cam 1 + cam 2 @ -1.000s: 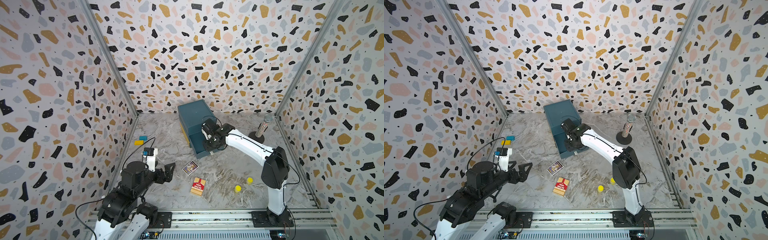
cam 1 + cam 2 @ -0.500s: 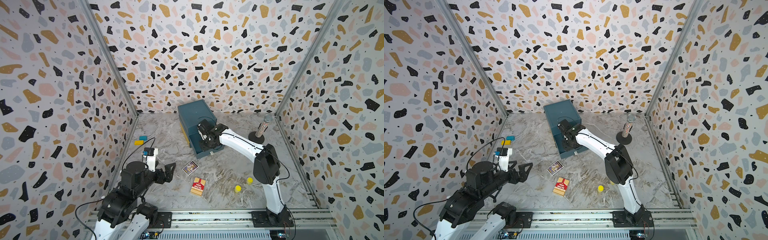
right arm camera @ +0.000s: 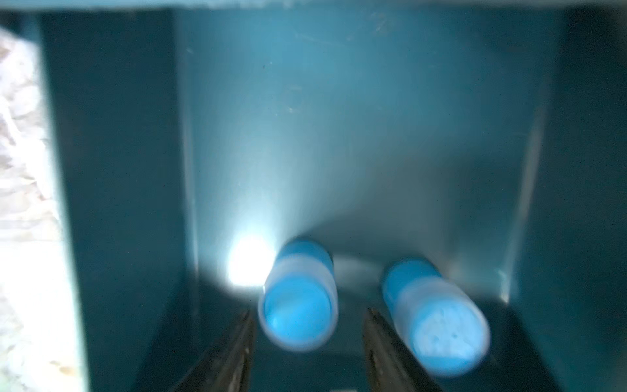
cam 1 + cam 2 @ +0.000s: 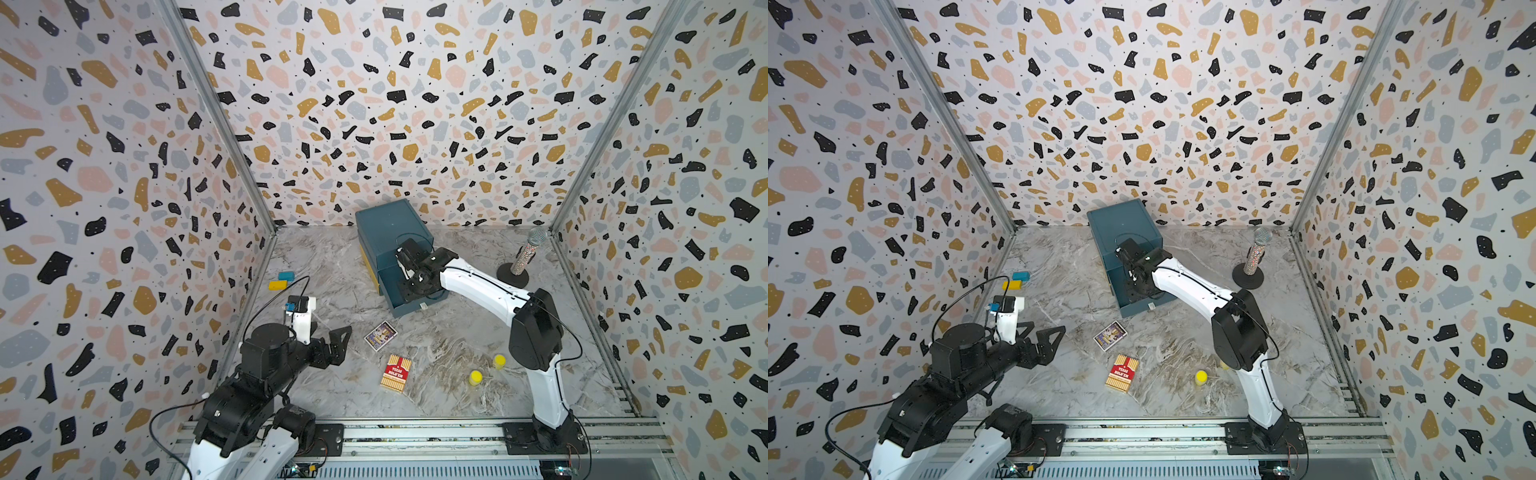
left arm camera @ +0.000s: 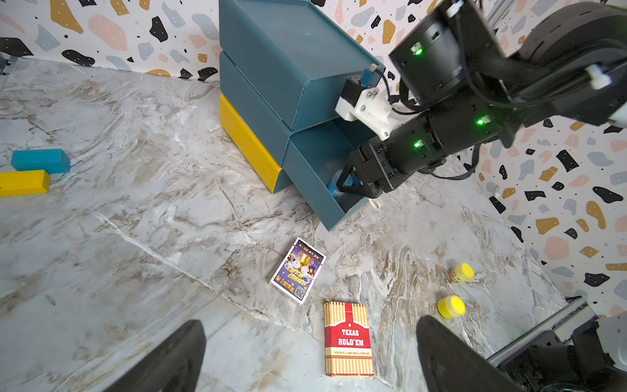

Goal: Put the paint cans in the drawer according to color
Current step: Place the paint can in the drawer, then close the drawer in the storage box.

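The bench (image 4: 332,270) is boxed in by patterned walls on three sides. Its widest bare stretch lies ahead of the left hand (image 5: 310,320), between it and the drawer unit (image 4: 386,228). That unit stands close to the back wall with one drawer (image 5: 315,200), the middle one, pulled out. The right hand (image 3: 308,314) reaches into it, the drawer's walls close on either side. A microphone (image 4: 524,259) on a round stand is off to the right hand's outer side, near the side wall.

Ahead of the left hand lie a purple card pack (image 5: 298,268) and a red card box (image 5: 347,339), apart from each other. A blue block (image 5: 40,160) and a yellow block (image 5: 22,182) sit just beside each other by the wall. Well behind the right hand, near its arm's base, are the nearer yellow can (image 4: 499,360) and the farther yellow can (image 4: 475,377).

Both top views have the right hand covering the drawer's inside, and the left wrist view catches only a sliver of blue there. The right wrist view, though blurred, shows two cans inside. One blue can (image 3: 298,305) sits between the fingers and a second blue can (image 3: 437,325) sits just outside one finger.

The right hand is released, with a thin gap showing on each side of the can between its fingers. The left hand is spread wide, grasping nothing.
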Controlling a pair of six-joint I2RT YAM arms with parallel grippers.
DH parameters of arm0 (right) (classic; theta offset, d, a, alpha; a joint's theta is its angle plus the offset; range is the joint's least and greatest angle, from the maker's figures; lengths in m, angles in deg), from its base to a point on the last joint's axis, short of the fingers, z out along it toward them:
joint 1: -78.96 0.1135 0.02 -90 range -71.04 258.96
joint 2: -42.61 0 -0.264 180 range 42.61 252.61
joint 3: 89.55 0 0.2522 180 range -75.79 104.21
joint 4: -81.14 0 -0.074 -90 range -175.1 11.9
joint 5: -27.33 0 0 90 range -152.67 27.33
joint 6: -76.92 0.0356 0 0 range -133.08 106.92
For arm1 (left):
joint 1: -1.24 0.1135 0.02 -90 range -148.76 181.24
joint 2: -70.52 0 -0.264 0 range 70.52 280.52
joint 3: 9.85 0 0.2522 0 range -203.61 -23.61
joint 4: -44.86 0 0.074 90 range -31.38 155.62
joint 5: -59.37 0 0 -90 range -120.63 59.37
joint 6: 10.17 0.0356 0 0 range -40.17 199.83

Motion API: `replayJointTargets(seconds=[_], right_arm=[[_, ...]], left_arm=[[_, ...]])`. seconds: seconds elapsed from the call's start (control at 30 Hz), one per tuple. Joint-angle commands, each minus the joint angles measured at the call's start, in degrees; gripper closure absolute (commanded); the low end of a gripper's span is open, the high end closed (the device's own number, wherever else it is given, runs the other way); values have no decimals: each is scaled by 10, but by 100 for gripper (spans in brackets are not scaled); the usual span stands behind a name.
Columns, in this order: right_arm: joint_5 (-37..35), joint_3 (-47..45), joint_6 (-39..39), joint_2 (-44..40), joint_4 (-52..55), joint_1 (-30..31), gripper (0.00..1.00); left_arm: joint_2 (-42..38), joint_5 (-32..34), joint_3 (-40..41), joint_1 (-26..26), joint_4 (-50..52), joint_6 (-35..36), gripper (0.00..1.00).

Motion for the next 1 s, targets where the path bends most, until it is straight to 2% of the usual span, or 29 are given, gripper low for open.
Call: replayJointTargets(seconds=[0.0,0.2,0.3,0.4,0.7,0.97], right_arm=[[-26,-52,12,-122,-32,3,46],[-39,-276,40,-283,-148,3,47],[-4,-332,62,-300,-170,2,47],[34,-369,91,-291,-223,5,47],[14,-358,85,-228,-281,6,48],[-30,-354,59,-202,-392,6,53]], left_arm=[[-8,-13,5,3,-29,7,0],[-21,-64,12,2,-46,12,0],[-24,-103,17,2,-61,15,1],[-18,-114,17,3,-61,15,1],[-14,-110,17,3,-62,14,0],[-12,-107,17,2,-62,13,0]])
